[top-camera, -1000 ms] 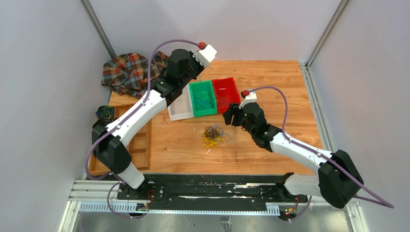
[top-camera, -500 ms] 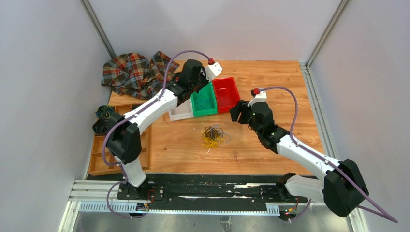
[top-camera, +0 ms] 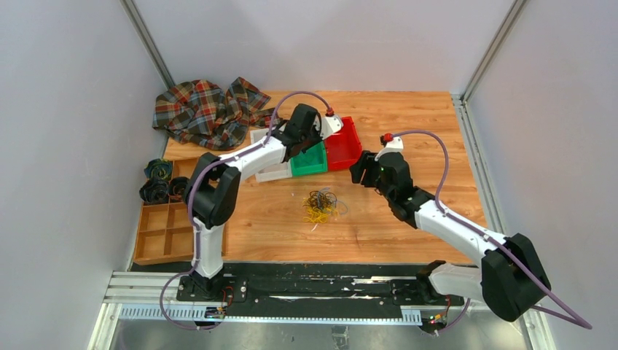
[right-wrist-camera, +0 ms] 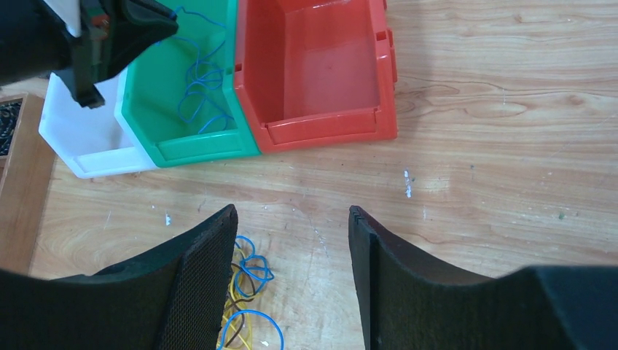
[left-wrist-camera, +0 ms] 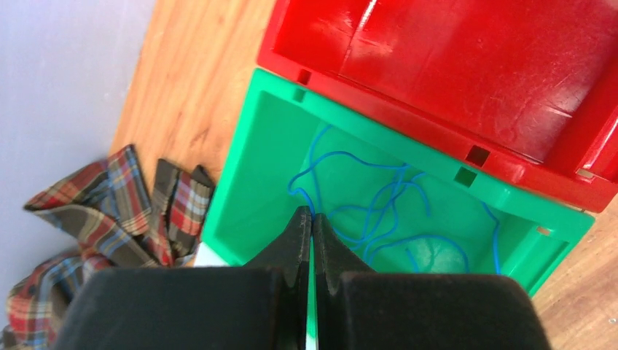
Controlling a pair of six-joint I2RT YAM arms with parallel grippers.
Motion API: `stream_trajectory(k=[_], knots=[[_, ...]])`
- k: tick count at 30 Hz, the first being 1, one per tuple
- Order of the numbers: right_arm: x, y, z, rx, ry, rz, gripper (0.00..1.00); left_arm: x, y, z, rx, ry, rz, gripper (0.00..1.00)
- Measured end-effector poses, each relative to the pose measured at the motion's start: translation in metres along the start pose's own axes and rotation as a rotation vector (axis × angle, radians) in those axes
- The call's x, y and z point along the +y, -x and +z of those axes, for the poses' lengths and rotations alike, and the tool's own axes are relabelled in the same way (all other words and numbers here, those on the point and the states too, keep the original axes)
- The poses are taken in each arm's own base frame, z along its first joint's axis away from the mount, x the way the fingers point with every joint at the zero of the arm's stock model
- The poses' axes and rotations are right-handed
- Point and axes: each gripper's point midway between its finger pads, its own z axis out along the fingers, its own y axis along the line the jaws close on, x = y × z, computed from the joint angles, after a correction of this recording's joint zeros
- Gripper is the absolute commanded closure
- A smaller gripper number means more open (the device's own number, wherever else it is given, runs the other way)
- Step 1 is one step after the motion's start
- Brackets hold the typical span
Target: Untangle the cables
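The cables (top-camera: pixel 321 206) lie as a small tangle of yellow, dark and blue strands on the wooden table, in front of the bins. In the right wrist view the same tangle (right-wrist-camera: pixel 244 292) shows beside the left finger. Several blue strands (left-wrist-camera: pixel 379 211) lie in the green bin (left-wrist-camera: pixel 240 182). My left gripper (left-wrist-camera: pixel 312 216) is shut above that bin, with a blue strand running into its tips. From above, the left gripper (top-camera: pixel 315 142) sits over the green bin (top-camera: pixel 310 162). My right gripper (right-wrist-camera: pixel 291 211) hangs open and empty over bare wood, right of the tangle, seen from above as the right gripper (top-camera: pixel 357 169).
A red bin (top-camera: pixel 342 142) and a white bin (top-camera: pixel 273 173) flank the green one. A plaid cloth (top-camera: pixel 204 109) lies at the back left. A wooden compartment tray (top-camera: pixel 167 230) with dark coiled bundles (top-camera: pixel 157 182) sits at the left edge.
My left arm has swung down and to the right, from high above the bins to the green bin. The right gripper has shifted slightly right. The tangle has not moved.
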Motion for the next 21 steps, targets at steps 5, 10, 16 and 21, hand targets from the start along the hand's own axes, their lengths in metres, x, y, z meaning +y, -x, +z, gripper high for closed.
stream_trajectory(k=[5, 10, 16, 21], knots=[[-0.005, 0.0, 0.001, 0.002, -0.011, 0.004, 0.43, -0.018, -0.012, 0.02, 0.013, -0.044, -0.002, 1.0], [-0.011, -0.006, 0.001, 0.015, -0.02, 0.005, 0.43, -0.031, -0.025, 0.041, 0.037, -0.064, -0.006, 0.96], [-0.009, -0.009, 0.001, 0.029, 0.0, 0.003, 0.43, -0.035, -0.025, 0.045, 0.043, -0.091, -0.025, 0.31], [-0.004, -0.016, -0.002, 0.053, 0.039, 0.001, 0.43, -0.025, -0.007, 0.028, 0.017, -0.151, -0.042, 0.07]])
